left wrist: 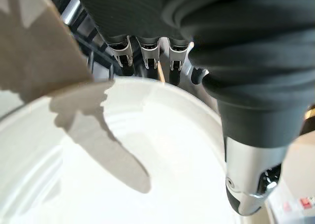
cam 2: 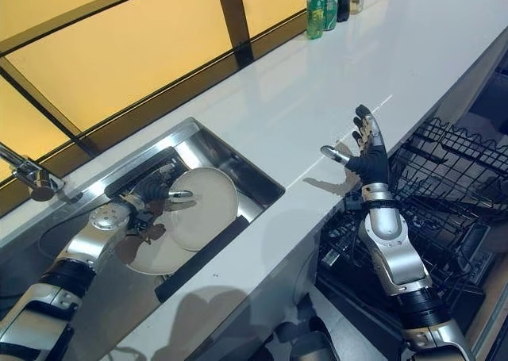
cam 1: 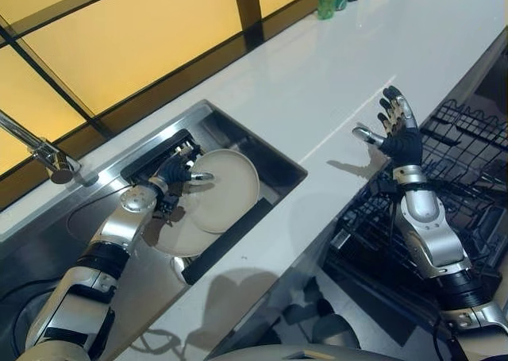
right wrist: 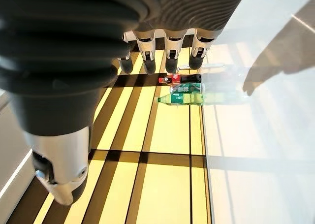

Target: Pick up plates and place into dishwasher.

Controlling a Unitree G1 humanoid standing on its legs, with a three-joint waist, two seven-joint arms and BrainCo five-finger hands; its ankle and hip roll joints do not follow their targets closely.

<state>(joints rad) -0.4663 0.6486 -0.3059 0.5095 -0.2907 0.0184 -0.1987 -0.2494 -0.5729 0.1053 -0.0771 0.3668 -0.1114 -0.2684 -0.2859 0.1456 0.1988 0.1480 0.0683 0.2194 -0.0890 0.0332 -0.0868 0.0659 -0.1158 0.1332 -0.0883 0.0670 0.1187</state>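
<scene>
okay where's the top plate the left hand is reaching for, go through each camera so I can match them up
Left eye view: top plate tilted in the sink, left of centre, left hand at its rim.
Right eye view: plate, lower left, in the sink.
Left wrist view: plate spreads under the thumb, fingers over its far edge.
Right wrist view: another scene, bottles on the counter.
Shared landmark: the sink's black strip.

Two plates (cam 1: pixel 226 188) (stacked), four bottles (cam 2: pixel 316 9).
</scene>
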